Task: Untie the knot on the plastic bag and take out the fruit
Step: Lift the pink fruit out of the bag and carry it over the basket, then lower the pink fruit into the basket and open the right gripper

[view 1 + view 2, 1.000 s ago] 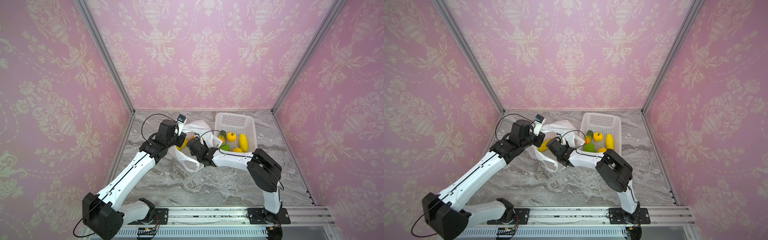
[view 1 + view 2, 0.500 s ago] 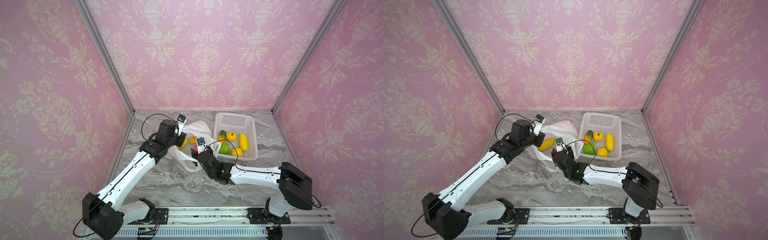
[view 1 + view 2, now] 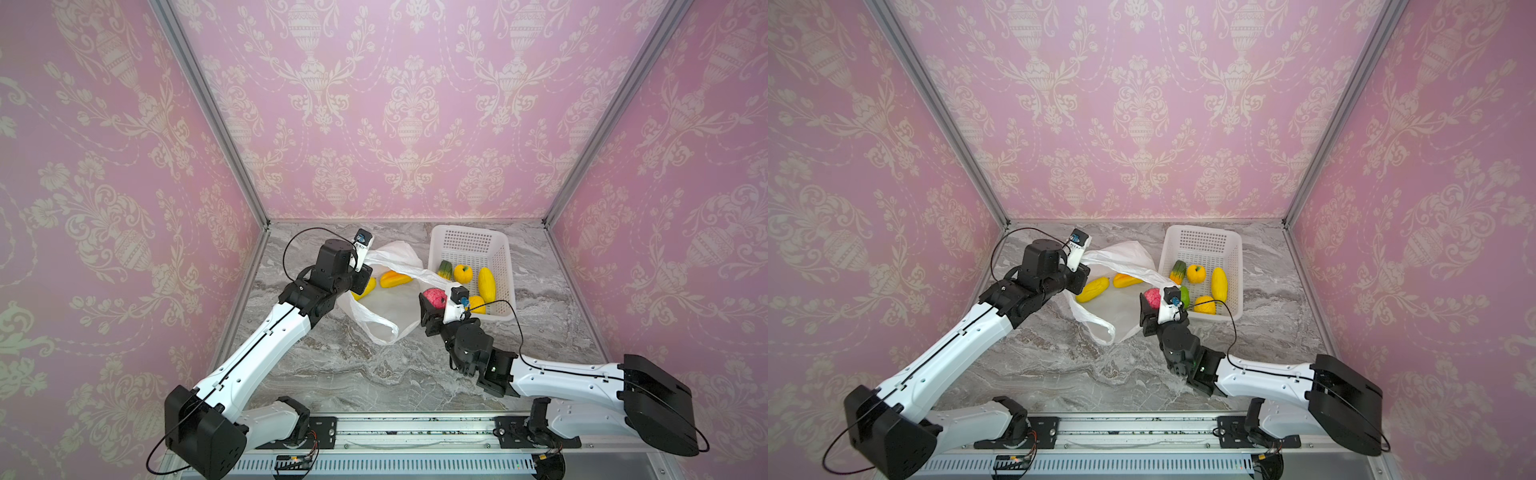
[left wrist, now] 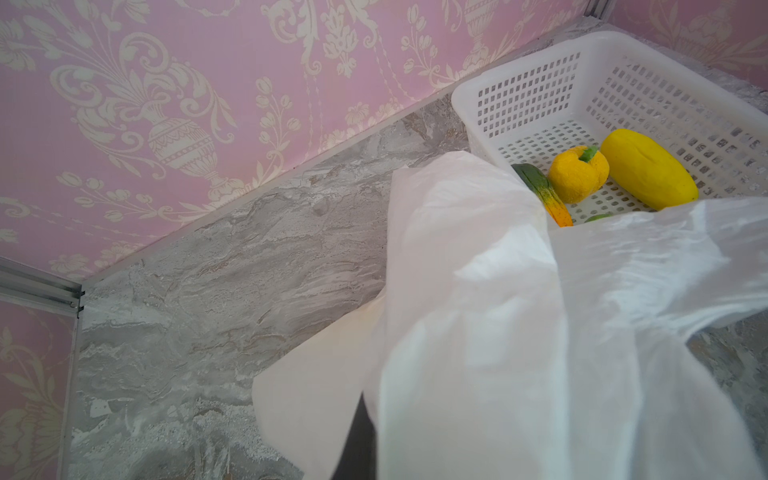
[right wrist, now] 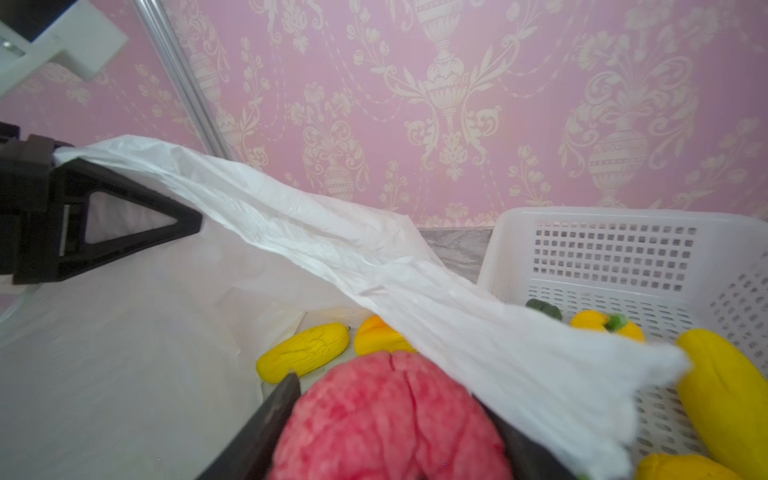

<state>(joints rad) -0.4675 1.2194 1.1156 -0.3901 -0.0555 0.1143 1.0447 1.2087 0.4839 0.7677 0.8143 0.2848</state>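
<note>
The plastic bag point(image 3: 386, 316) lies open on the marble just left of the basket. My left gripper point(image 3: 365, 275) is shut on its upper edge and holds it up as a taut band point(image 5: 332, 245). In the left wrist view the bag point(image 4: 498, 332) drapes over the jaws. My right gripper point(image 3: 432, 300) is shut on a pink-red fruit point(image 5: 386, 419) and holds it just above the bag's right edge, next to the basket. Two yellow-orange fruit point(image 3: 365, 286) point(image 3: 395, 278) lie inside the bag. The knot is not in view.
A white perforated basket point(image 3: 469, 245) stands at the back right and holds several fruit: a green-to-orange one point(image 3: 445, 269), a yellow pepper-like one point(image 3: 462, 273) and a long yellow one point(image 3: 487, 284). The bag's loose handle loop point(image 3: 376, 328) trails toward the front.
My right gripper has drawn back out of the bag toward the front right, carrying the pink-red fruit, and its arm has swung out to the right. The left arm has not moved.
</note>
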